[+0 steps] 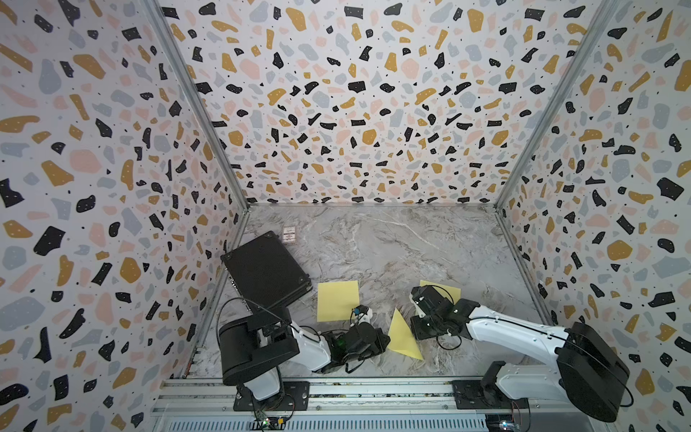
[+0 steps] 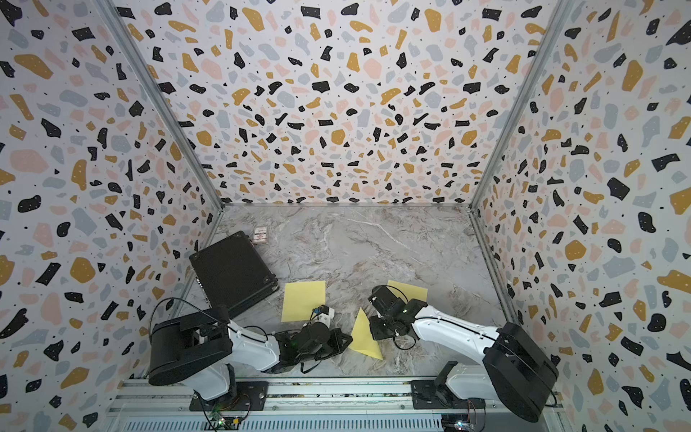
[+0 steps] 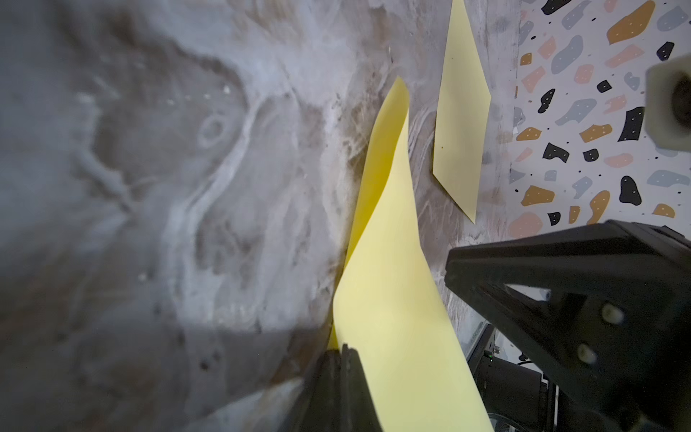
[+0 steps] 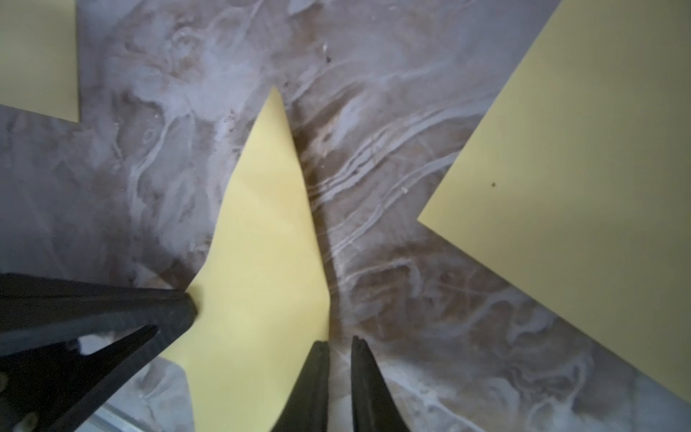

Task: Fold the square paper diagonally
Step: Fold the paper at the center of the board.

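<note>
Top views. Three yellow sheets lie on the marble table. The folded paper forms a triangle between the two claws, touching both. A flat sheet lies just beyond the left claw; a second flat sheet lies partly under the right arm, beyond the right claw. A black case sits beyond the left arm's base. The step in hand appears to be the fold itself: the paper is already doubled into a triangle but not pressed flat.

Left wrist view. The left claw is clenched on the near edge of the folded paper. The two layers bow apart ahead of the claw, so the crease is judged unfinished. One flat sheet lies farther out, well apart from the claw.

Right wrist view. The right claw stands slightly parted, with a narrow gap between its jaws, at the edge of the folded paper. Whether it pinches the paper cannot be told.

Next move. The layers likely need pressing down along the long edge while the left claw holds the corners aligned.

Writing. A small card beyond the case carries print, too small to read. No brand is legible.
</note>
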`<state>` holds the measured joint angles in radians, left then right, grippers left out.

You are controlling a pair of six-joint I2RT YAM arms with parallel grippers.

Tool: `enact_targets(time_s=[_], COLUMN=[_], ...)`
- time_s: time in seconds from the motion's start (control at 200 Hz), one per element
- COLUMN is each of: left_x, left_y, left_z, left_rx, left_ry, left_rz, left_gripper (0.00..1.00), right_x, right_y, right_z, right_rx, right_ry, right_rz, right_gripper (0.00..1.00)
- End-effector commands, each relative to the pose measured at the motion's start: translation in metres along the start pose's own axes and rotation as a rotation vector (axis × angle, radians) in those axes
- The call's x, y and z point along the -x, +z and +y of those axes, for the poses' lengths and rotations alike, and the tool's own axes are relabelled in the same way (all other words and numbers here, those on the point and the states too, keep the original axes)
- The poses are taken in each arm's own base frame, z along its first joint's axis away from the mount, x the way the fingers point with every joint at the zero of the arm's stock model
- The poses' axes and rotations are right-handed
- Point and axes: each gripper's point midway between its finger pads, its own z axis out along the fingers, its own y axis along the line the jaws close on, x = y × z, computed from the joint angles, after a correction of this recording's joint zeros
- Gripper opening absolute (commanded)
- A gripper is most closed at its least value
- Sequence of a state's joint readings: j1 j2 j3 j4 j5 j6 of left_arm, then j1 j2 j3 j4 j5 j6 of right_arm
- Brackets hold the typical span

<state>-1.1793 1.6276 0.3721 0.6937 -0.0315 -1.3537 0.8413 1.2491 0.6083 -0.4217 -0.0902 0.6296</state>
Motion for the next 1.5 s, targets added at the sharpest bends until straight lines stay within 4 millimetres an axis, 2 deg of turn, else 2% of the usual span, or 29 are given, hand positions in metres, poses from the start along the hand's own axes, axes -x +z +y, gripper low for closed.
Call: enact_targets(time_s=[0.0, 0.21, 0.395, 0.546, 0.661, 0.826, 0.991, 1.161, 1.302, 1.497], left_x=[-0.033, -0.032, -0.032, -0.032, -0.033, -0.032, -0.033, -0.033, -0.033, -0.033], left_y=[-0.021, -0.021, -0.02, -0.02, -0.02, -0.02, -0.02, -0.02, -0.02, -0.02], left_z=[0.121, 0.121, 0.12, 0.12, 0.121, 0.12, 0.121, 0.121, 0.121, 0.121], left_rx=[0.428, 0.428, 0.432, 0.434, 0.435, 0.432, 0.432, 0.434, 0.434, 0.434], left_ry=[0.031, 0.033, 0.033, 0.036, 0.038, 0.038, 0.039, 0.04, 0.041, 0.04], left_rz=[0.119, 0.119, 0.12, 0.122, 0.124, 0.121, 0.122, 0.125, 0.125, 0.125], left_gripper=[0.0, 0.0, 0.0, 0.0, 0.0, 0.0, 0.0, 0.0, 0.0, 0.0], right_x=[-0.017, -0.035, -0.053, -0.055, -0.045, -0.034, -0.037, -0.04, -0.043, -0.035], right_y=[-0.002, 0.009, 0.015, 0.01, -0.009, -0.029, -0.03, -0.021, -0.016, -0.021], right_z=[0.001, -0.011, -0.036, -0.045, -0.04, -0.021, -0.008, 0.006, 0.006, 0.019], right_rx=[-0.008, -0.056, -0.173, -0.222, -0.211, -0.121, -0.093, -0.061, -0.088, -0.07], right_ry=[0.024, 0.02, 0.003, 0.004, 0.007, 0.01, -0.007, -0.041, -0.054, -0.075], right_rz=[0.054, 0.104, 0.17, 0.175, 0.121, 0.054, 0.047, 0.064, 0.075, 0.046], right_gripper=[0.18, 0.18, 0.18, 0.17, 0.18, 0.2, 0.2, 0.2, 0.19, 0.19])
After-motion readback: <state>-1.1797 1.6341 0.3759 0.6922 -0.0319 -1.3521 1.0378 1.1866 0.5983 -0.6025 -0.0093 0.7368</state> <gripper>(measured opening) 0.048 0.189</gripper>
